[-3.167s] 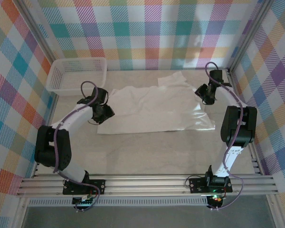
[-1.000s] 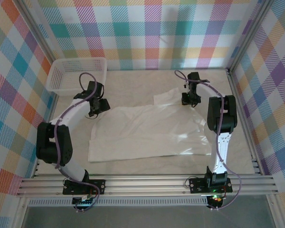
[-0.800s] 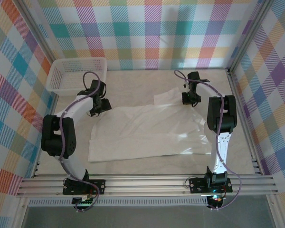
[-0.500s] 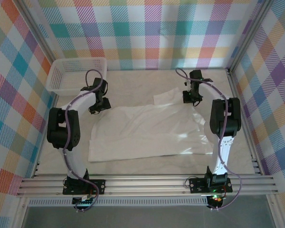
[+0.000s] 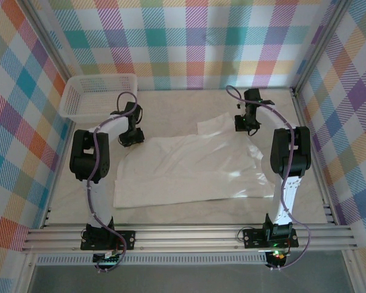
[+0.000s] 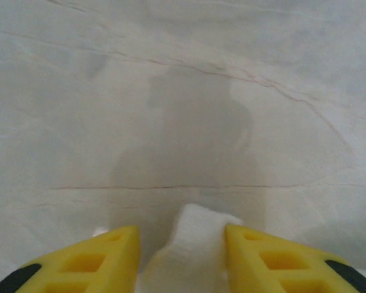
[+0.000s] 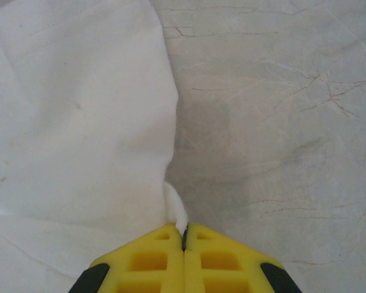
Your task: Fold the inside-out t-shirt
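Pinching both far corners cleanly is what this step seems to need. The shirt (image 5: 195, 168) lies spread flat in the middle of the desk (image 5: 189, 213), with a sleeve poking out toward the back.

The right gripper (image 5: 244, 125) sits by that sleeve. In the right wrist view, the right gripper (image 7: 184, 229) has its jaws pressed together on a thin ridge of the cloth's edge.

The left gripper (image 5: 129, 137) is at the far left corner. In the left wrist view, the left gripper (image 6: 182, 235) stands narrowly apart, and a hump of cloth rises between its yellow fingers (image 6: 110, 256). It does not look clamped yet.

- **Close first:** the left jaws should shut fully on the hump, catching both layers, before either arm lifts.
- **Lift evenly:** the 2 grippers should rise together at the same height, keeping the far edge taut between them.
- **Carry and lay:** that edge should then travel toward the near hem and go down straight.
- **Watch the right grip:** it holds very little cloth, so a hard pull may strip it free.
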